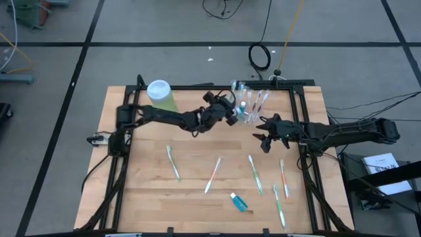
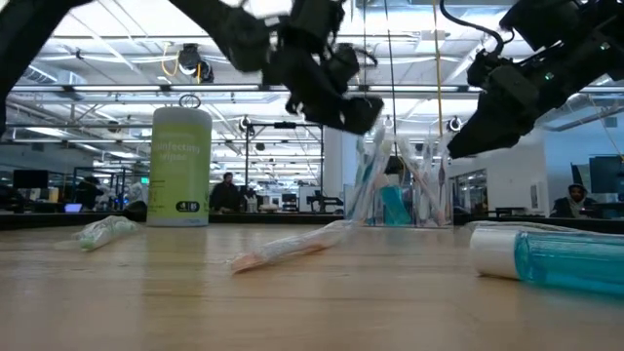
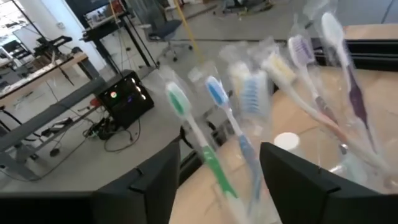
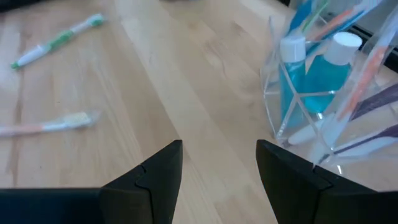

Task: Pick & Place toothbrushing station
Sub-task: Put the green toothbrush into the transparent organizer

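Mouthwash bottle (image 2: 551, 256) lies nearest, well apart from the clear cup (image 1: 248, 105). Over the cup, the left gripper (image 1: 230, 110) is seen with jaws apart, a brush apparently just released. Right gripper (image 1: 264, 139), just beside the cup, is held open; a loose green toothbrush (image 1: 255, 174) is judged the next pick.

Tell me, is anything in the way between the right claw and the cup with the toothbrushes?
Nothing visible is. The right gripper hangs open beside the clear cup, with only bare table between them.

Both arms reach toward the table's far middle, jaws parted.
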{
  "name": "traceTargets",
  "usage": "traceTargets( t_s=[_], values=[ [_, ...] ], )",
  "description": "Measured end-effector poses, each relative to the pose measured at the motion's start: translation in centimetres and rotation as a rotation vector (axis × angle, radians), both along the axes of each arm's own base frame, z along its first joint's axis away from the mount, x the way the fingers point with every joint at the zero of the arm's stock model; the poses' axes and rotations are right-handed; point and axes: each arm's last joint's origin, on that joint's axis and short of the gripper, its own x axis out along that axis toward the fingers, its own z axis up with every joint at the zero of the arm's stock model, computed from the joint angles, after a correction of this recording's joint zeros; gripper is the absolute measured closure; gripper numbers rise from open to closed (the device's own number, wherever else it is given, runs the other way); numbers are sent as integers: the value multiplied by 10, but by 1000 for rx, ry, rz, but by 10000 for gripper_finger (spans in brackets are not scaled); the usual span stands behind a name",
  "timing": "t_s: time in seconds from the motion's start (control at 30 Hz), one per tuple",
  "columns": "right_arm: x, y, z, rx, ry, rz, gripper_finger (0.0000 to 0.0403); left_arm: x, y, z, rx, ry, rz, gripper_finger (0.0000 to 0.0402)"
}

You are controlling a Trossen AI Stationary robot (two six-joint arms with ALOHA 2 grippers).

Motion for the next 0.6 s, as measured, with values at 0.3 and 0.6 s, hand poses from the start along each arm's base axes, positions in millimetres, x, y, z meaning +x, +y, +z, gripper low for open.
traceTargets(
  t_s=[0.3, 0.6],
  values=[
    [12, 5, 9, 11, -147, 22, 208, -59, -13, 84, -89, 151, -129, 167],
    [51, 32, 16, 3, -291, 192, 247, -141, -20, 152, -273, 93, -308, 167]
  ],
)
